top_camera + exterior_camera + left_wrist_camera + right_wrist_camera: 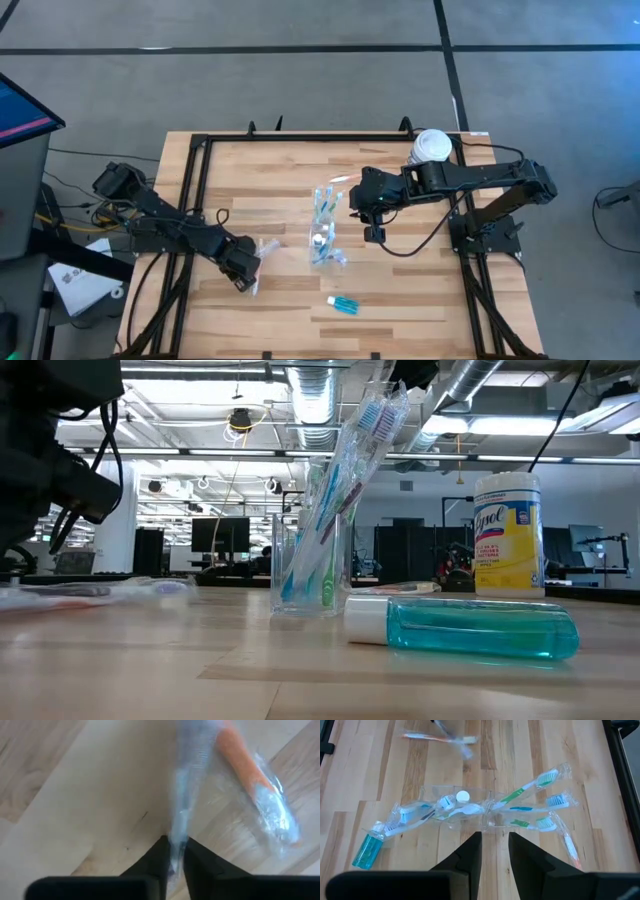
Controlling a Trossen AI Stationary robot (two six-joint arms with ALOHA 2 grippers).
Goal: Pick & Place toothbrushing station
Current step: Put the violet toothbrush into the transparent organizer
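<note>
A small clear tumbler (321,241) (310,575) stands mid-table with several wrapped toothbrushes (350,450) (530,802) leaning out of it. The tiny blue white-capped tube (343,305) (470,628) lies on its side near the front edge. Left of the tumbler, my left gripper (247,272) (175,862) points down, shut on a clear-wrapped toothbrush (182,805). An orange-handled wrapped toothbrush (250,775) lies beside that one on the wood. My right gripper (375,233) (495,852) hangs open above the table just right of the tumbler, with nothing between its fingers. My left gripper pinches the clear-wrapped toothbrush (176,845) between its two fingers (157,865), wrapper and all. The fingers come from above, pointing down, and lie across the brush. The brush lies on the table and runs out from the gap. How far along its length the hold is, the fingers hide.
A yellow container with a white lid (432,147) (508,535) stands at the table's far right corner, behind my right arm. A black frame (200,150) edges the table. Bare wood lies between the tumbler and the left gripper and along the front edge.
</note>
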